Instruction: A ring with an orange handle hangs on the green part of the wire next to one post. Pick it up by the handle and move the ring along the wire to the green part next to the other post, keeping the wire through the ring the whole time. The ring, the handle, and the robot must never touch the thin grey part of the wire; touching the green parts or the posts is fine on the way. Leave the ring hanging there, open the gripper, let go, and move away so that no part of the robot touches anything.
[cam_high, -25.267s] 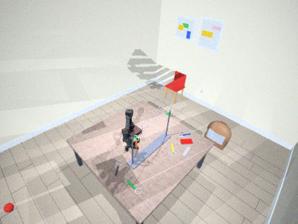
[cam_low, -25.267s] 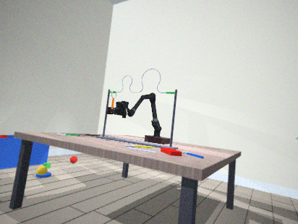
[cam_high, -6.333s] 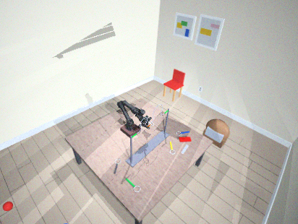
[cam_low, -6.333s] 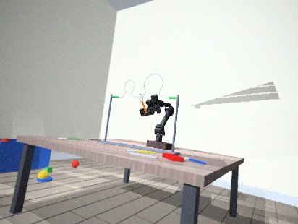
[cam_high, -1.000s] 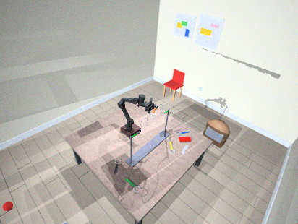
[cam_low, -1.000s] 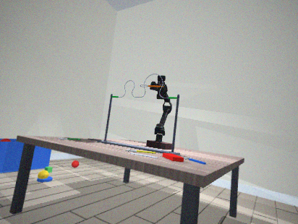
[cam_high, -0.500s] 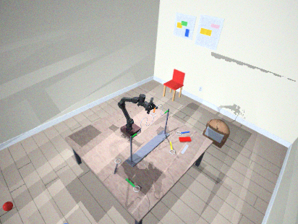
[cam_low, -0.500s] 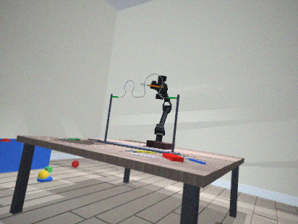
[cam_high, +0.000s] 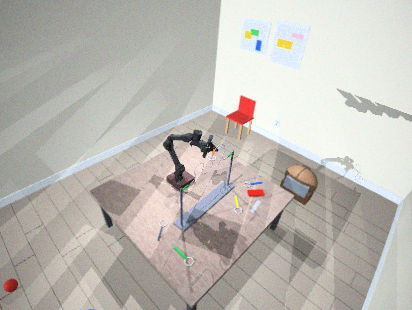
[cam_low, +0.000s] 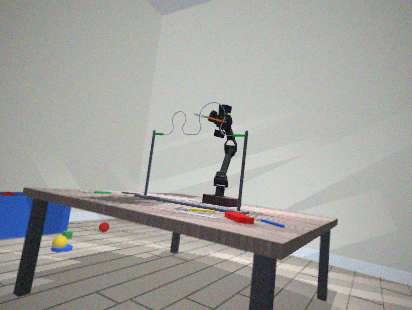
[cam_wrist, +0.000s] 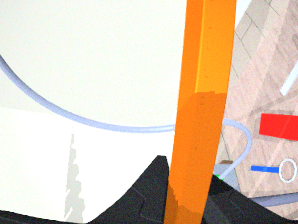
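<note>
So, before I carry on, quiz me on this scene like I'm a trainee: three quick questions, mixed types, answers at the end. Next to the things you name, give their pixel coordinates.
1. What is the gripper (cam_high: 212, 149) (cam_low: 221, 120) (cam_wrist: 170, 165) shut on?
A) the blue handle
B) the orange handle (cam_high: 213, 152) (cam_low: 214, 119) (cam_wrist: 200, 110)
C) the yellow handle

2. True or false: the red block (cam_high: 255, 193) (cam_low: 239, 217) (cam_wrist: 280, 127) lies on the floor.

3. Fill in the colour: the chair's seat (cam_high: 239, 118) is ____.

Key: 1 B; 2 false; 3 red.
</note>
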